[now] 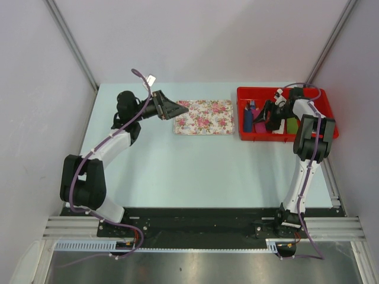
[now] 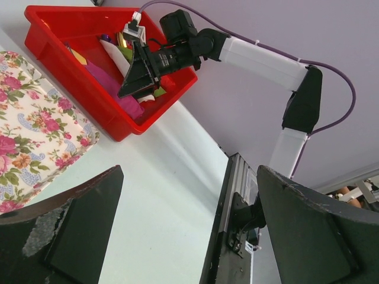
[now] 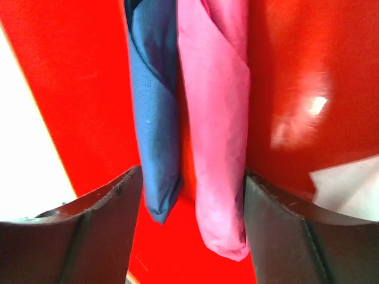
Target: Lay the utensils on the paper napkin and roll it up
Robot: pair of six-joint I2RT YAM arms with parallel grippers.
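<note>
While right arm reaches over red bin (image 1: 260, 138), right gripper (image 3: 192, 177) hangs spread wide, gripping nothing. Rolled pink paper napkin (image 3: 216, 118) lies framed between its fingers, blue bundle (image 3: 155, 106) just beside. Left arm stretched forward, left gripper (image 2: 189, 177) gaping, empty, floral tray (image 1: 204, 117) edge at its tips. Only right wrist view shows napkin's roll clearly.

We find the overhead view bright and even, lit from above, with only faint soft shadows beside the arms on the pale blue-green tabletop (image 1: 195, 171). In the right wrist view, white glare blotches the glossy red plastic bin (image 3: 278, 71), and the dark fingers (image 3: 89, 236) of the right gripper (image 3: 190, 177) blur at the bottom edge. The left wrist view is sharp far off and soft near the lens.
</note>
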